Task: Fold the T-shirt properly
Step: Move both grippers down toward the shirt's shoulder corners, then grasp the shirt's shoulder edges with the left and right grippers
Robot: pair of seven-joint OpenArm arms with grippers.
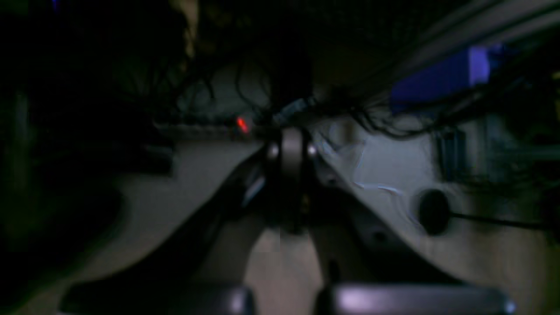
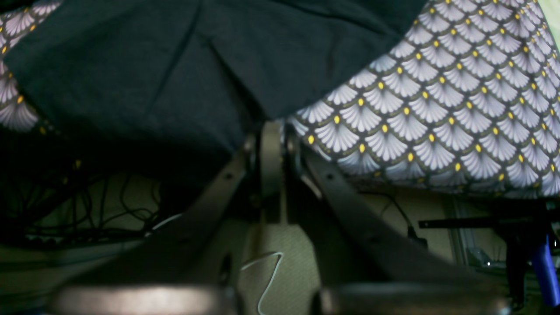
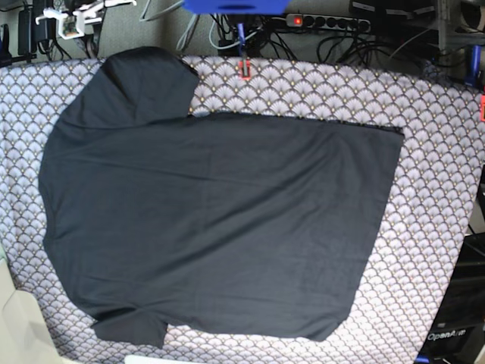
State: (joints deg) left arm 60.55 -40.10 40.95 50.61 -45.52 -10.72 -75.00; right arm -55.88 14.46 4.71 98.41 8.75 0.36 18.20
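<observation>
- One T-shirt point(image 3: 220, 220), black and unprinted, lay spread flat across the one fan-patterned tablecloth point(image 3: 439, 152) covering the surface, one sleeve at the far left corner.
- Left claw point(image 1: 291, 159): closed, empty, touching nothing, higher than the surface.
- Right claw point(image 2: 271, 144): closed, empty, just beside the T-shirt's edge.

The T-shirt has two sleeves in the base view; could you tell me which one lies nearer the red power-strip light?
The upper sleeve of the T-shirt, pointing toward the red light; the other sleeve lies at the bottom edge.
</observation>
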